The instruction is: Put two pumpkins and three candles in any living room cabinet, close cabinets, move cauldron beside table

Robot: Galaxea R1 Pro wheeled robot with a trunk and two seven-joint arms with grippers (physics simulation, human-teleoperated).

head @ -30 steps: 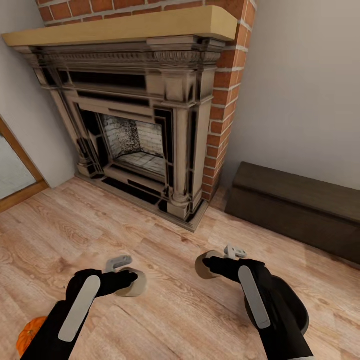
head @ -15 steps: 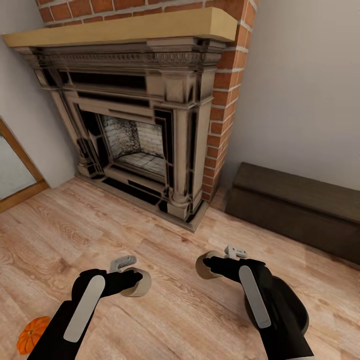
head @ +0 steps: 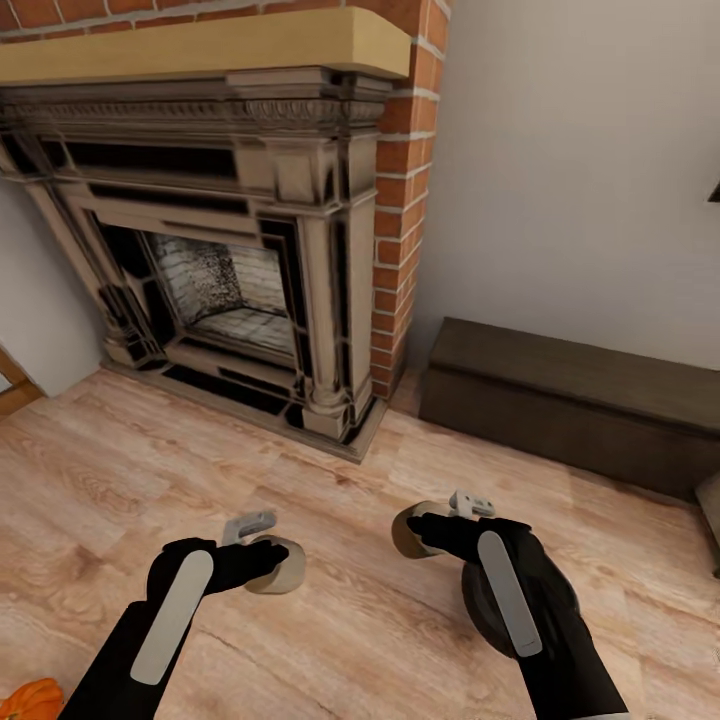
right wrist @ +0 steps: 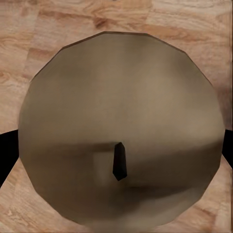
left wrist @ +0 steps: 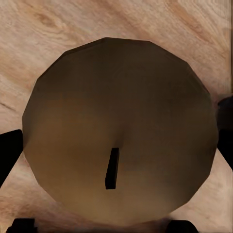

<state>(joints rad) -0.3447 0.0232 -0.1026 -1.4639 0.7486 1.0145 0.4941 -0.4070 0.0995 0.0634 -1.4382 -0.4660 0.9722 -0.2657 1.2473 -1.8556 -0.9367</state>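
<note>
As the view swings right, each pincer (head: 268,560) (head: 412,530) apparently still clamps its candle (head: 275,566) (head: 403,531).

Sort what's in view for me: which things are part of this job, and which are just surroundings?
Job:
left gripper holding a candle
right gripper holding a second candle
pumpkin on the floor
cabinet, closed
dark cauldron under the right arm

Surroundings:
fireplace
wood floor

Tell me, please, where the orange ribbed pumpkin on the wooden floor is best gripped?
The orange ribbed pumpkin sits at the head view's bottom-left edge, mostly cut off. Likely grip across its round sides, coming from above. Both grippers already hold candles, so one must be freed first.
</note>
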